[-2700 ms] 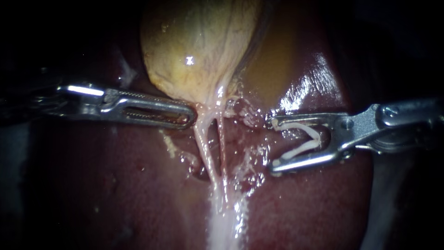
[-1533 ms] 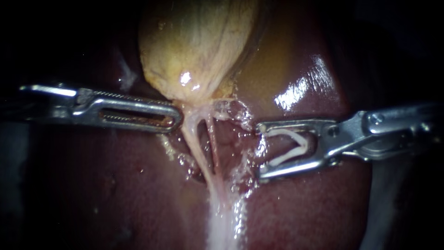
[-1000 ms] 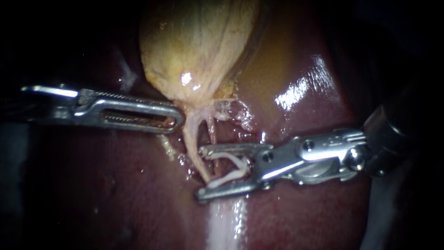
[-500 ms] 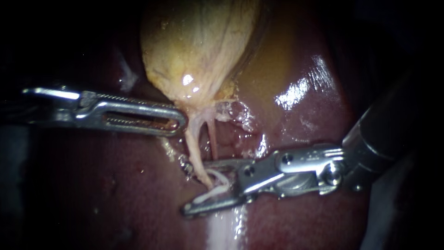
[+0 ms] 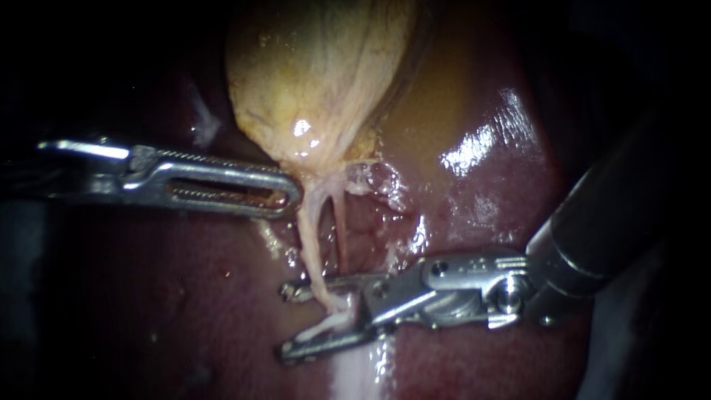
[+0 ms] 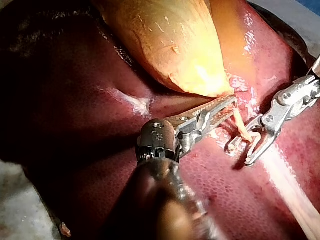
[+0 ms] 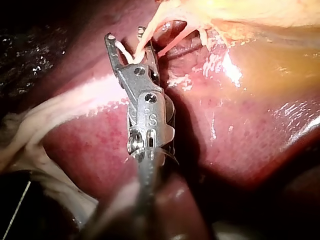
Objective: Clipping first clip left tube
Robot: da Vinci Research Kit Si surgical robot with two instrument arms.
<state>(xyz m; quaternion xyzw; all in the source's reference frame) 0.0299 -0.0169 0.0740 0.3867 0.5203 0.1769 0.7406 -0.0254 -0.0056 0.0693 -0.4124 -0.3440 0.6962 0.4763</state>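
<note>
At the left, the left instrument (image 5: 285,194) has its jaws clamped on the neck of the gallbladder (image 5: 318,81). Just right of them, the left tube (image 5: 311,237) runs nearer over the liver (image 5: 481,222). It passes between the spread jaws of the right instrument (image 5: 289,322), which hold a white clip (image 5: 329,322) astride it.

Darkness surrounds the brightly lit field, and a pale surface (image 6: 22,200) shows beyond its edge.
</note>
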